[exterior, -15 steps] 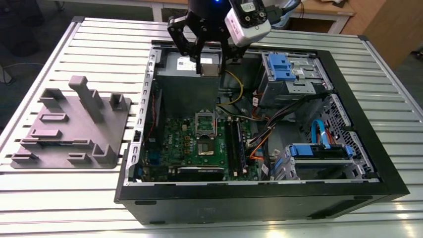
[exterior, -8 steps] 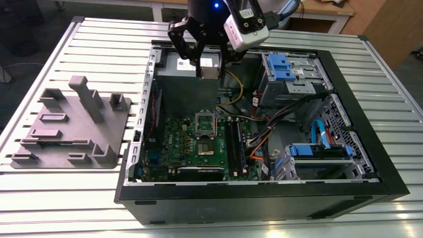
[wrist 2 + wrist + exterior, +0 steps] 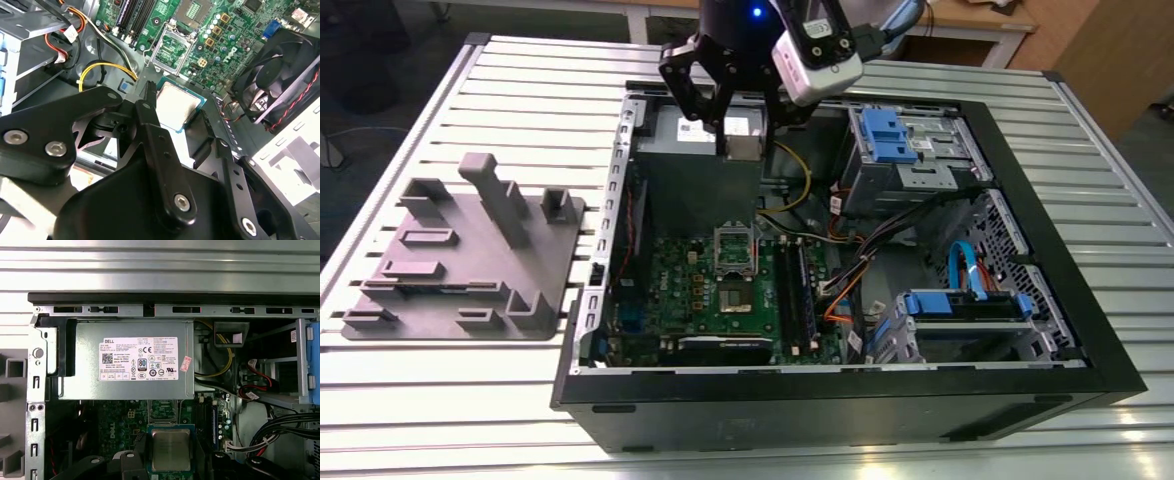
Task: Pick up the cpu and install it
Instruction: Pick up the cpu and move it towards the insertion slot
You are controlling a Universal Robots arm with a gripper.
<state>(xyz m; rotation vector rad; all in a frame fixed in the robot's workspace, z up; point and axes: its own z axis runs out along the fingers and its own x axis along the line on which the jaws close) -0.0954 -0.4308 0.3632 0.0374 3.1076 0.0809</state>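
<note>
Nearest, before power supply (image 3: 694,150): green motherboard (image 3: 720,290) inside open computer case (image 3: 1067,370). Raised over power supply's motherboard-side edge: cpu (image 3: 743,148), silver-grey top showing, clamped between fingers of gripper (image 3: 742,135). Beyond power supply: slatted tabletop (image 3: 560,70).

So the cpu (image 3: 743,148) is a little flat square chip: dull silver-grey metal lid on top, with a thin green board edge peeking out around it in both wrist views (image 3: 177,102) (image 3: 170,449). It's pinched by its edges in the gripper (image 3: 743,140), lid facing up and roughly level. It's not in the socket (image 3: 736,298). It sits up in the air, well apart from the socket, off toward the far end of the case in the exterior view.
</note>
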